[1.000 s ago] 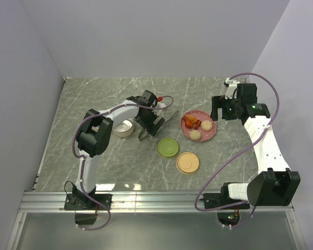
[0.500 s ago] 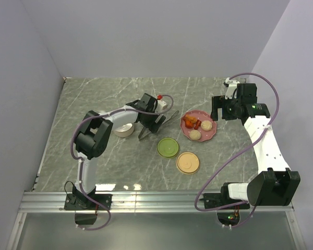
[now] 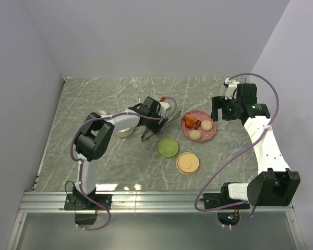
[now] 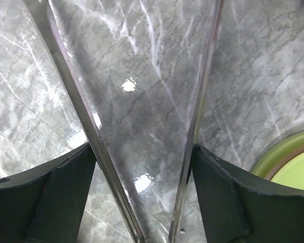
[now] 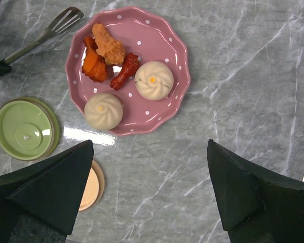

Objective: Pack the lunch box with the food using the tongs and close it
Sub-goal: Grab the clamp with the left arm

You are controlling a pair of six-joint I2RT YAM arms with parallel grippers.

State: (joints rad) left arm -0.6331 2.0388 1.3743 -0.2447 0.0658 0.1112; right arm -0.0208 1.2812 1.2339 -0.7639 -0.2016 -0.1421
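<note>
The silver tongs (image 3: 166, 121) lie flat on the marble table, left of the pink dotted plate (image 3: 213, 132). My left gripper (image 3: 154, 124) is low over them. In the left wrist view both thin arms (image 4: 71, 86) run between my black fingers (image 4: 66, 197), and each finger presses an arm's outer side. The food sits on the plate (image 5: 157, 45): red-orange chunks (image 5: 104, 55) and two pale round buns (image 5: 154, 80). My right gripper (image 5: 150, 144) hangs open and empty above the table by the plate's edge. Round lunch box parts lie nearby: green (image 3: 168, 147), orange (image 3: 188, 162) and pale (image 3: 123, 129).
The pale round container is partly hidden behind my left arm. The green piece (image 5: 24, 129) has a small nub in its middle. Grey walls close in the table at the back and on both sides. A metal rail runs along the near edge.
My left gripper has stayed low over the tongs, shifted slightly right, and narrowed its jaws against the two arms. The right arm, plate and round parts have not moved.
</note>
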